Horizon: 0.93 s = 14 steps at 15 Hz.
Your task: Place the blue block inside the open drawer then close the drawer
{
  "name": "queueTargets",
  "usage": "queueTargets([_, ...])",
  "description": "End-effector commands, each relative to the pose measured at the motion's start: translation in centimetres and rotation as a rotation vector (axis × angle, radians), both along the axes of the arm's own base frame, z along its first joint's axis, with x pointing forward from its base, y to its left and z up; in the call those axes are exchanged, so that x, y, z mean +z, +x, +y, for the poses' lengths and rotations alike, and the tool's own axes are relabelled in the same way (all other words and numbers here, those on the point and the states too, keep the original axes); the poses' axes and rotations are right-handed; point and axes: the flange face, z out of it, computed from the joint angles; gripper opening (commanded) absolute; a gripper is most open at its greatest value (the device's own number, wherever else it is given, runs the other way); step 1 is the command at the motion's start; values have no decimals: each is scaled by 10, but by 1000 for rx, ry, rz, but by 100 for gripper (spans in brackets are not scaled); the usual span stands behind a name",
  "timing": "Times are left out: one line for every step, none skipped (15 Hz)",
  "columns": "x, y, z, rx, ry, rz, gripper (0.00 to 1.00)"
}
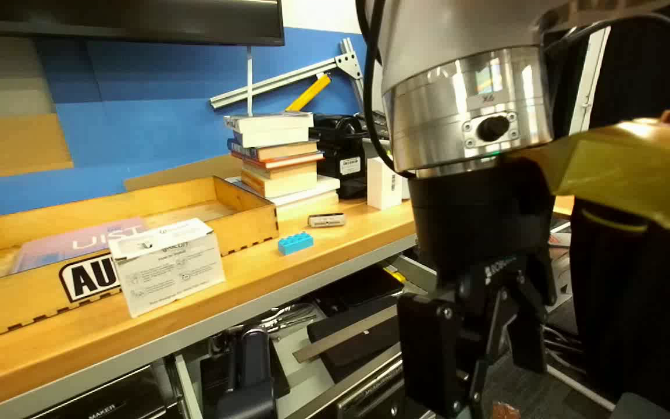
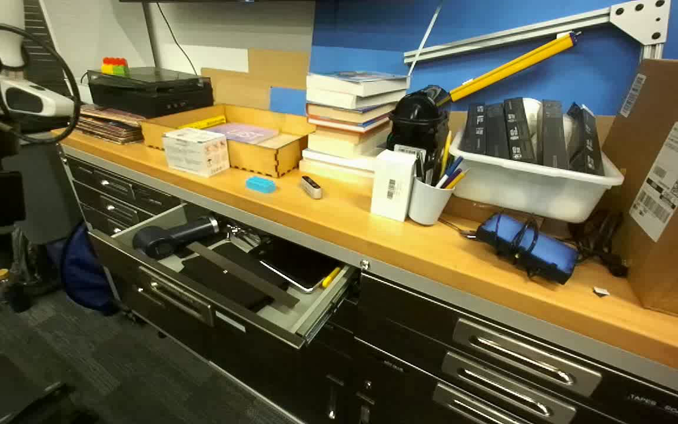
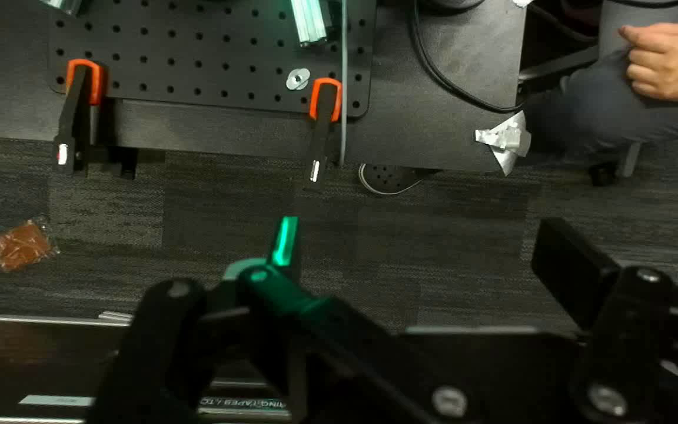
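The small light-blue block [image 1: 295,244] lies on the wooden countertop, near its front edge; it also shows in an exterior view [image 2: 261,185]. The open drawer [image 2: 177,294] is pulled out below the counter, with a black front and pale grey inner sides. It also shows in an exterior view [image 1: 306,384], partly hidden behind the gripper. My gripper [image 1: 480,372] points down, off to the side of the block and in front of the counter. In the wrist view its fingers [image 3: 424,253] are wide apart with only floor between them. The block is out of the wrist view.
The drawer holds a dark blue tool [image 2: 174,235], flat black items and a metal strip. On the counter stand a white box [image 1: 166,265], a tan tray [image 1: 248,218], a book stack [image 1: 282,157] and a small grey device [image 1: 327,220]. A person's hand [image 3: 668,62] rests near the robot's table.
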Motion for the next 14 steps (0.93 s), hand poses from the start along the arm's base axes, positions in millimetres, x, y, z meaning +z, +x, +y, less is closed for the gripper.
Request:
queueTargets([1, 0, 0, 0, 0, -1, 100])
queueTargets([2, 0, 0, 0, 1, -2, 100])
queueTargets([2, 0, 0, 0, 1, -3, 100])
queueTargets([2, 0, 0, 0, 1, -3, 100])
queueTargets([2, 0, 0, 0, 1, -3, 100])
queueTargets([2, 0, 0, 0, 1, -3, 100])
queueTargets([-1, 12, -1, -16, -17, 13, 100])
queueTargets([-1, 35, -2, -37, -21, 8, 100])
queueTargets([1, 54, -4, -41, -22, -15, 100])
queueTargets([5, 80, -5, -28, -1, -26, 100])
queueTargets([6, 96, -5, -28, 6, -52, 100])
queueTargets([8, 114, -4, -43, 17, -78, 100])
queueTargets([10, 135, -3, -50, 26, -94, 100])
queueTargets([11, 155, -3, -70, 32, -114, 100])
